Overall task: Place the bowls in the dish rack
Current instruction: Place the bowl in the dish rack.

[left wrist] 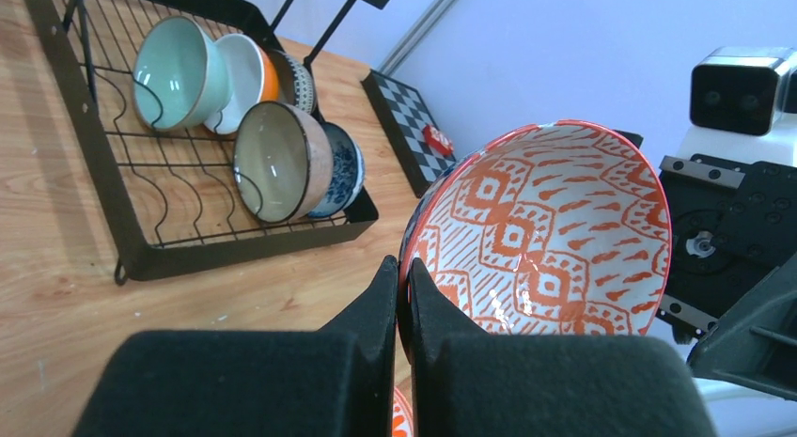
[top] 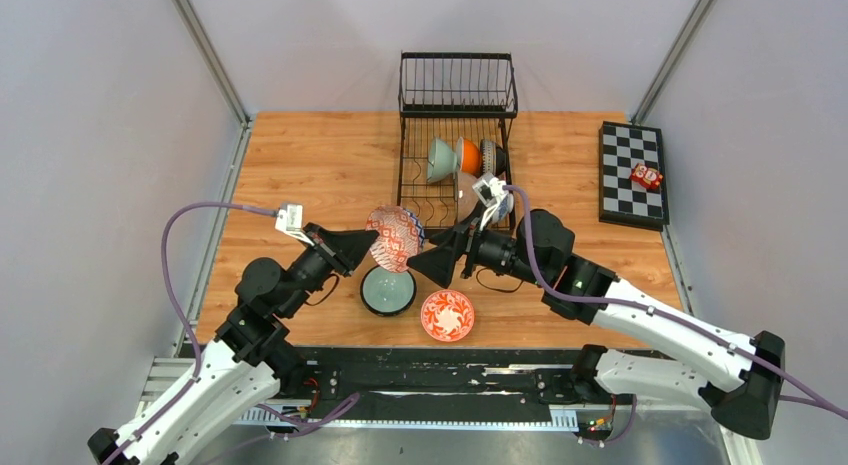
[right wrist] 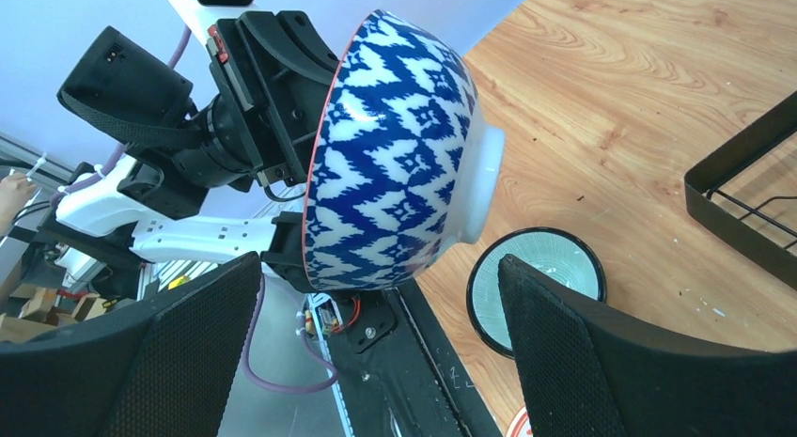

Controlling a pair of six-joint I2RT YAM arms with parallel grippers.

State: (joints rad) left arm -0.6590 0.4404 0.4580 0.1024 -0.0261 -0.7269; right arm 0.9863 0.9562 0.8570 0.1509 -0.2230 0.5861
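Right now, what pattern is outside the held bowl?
Blue and white zigzags on the bowl; best from right wrist.

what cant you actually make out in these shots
- Top view: red object on the checkered board, too small to identify.
- Top view: cream bowl and blue floral bowl in the dish rack, mostly hidden by the right arm.
- Left wrist view: red-patterned bowl's lower rim, behind the left gripper.
- Right wrist view: orange-red bowl, nearly all cut off by the bottom edge.

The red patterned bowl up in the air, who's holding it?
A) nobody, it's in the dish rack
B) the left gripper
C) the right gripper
B: the left gripper is pinched shut on the rim of the red patterned bowl, while the right gripper stands wide open.
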